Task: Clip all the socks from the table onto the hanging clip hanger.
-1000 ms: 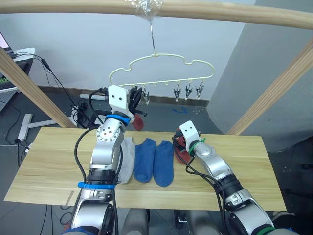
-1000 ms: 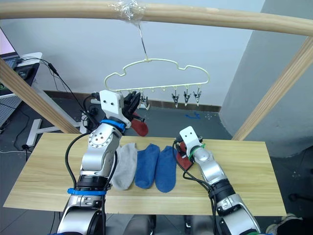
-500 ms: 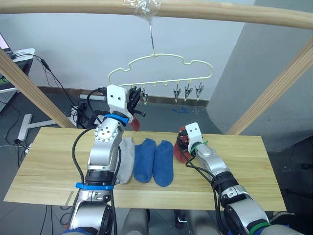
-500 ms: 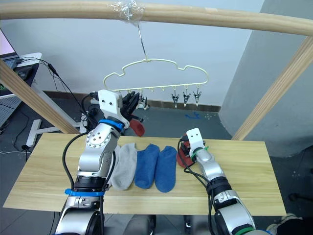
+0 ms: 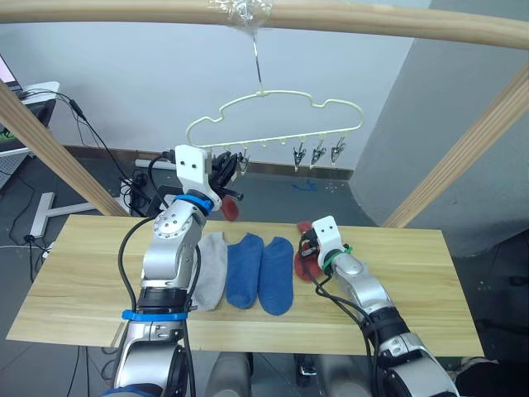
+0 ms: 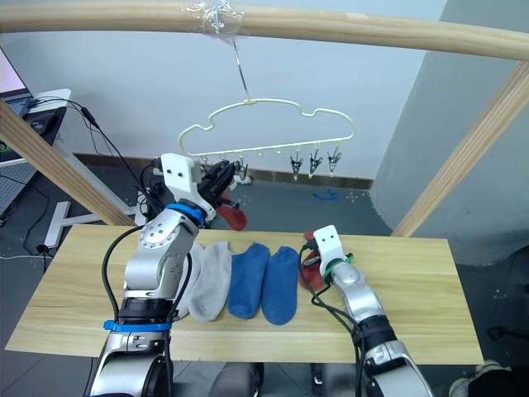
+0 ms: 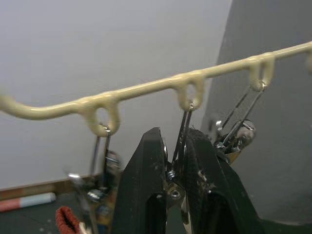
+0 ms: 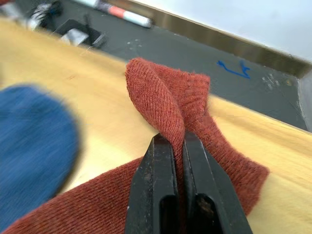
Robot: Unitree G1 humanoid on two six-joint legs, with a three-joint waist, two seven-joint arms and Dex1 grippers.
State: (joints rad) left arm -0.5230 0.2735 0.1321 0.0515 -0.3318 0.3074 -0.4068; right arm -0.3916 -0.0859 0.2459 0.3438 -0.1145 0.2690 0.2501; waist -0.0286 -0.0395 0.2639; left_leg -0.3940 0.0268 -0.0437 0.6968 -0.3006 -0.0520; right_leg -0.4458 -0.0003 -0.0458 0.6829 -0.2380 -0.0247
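Your right gripper (image 8: 171, 146) clamped on fold of red sock (image 8: 195, 122), lying mid-table (image 5: 74, 273) toward far edge. Sock soft, light, floppy; pinch bunched cuff so knit won't slip out. Your left gripper (image 7: 174, 146) squeezed on metal clip (image 7: 178, 161) under hanger (image 5: 273, 116). Clip stiff, springy; hanger likely swings, steady it.

Left tool (image 7: 176, 161) raised and pinched; right tool (image 8: 171, 161) low, clamped.
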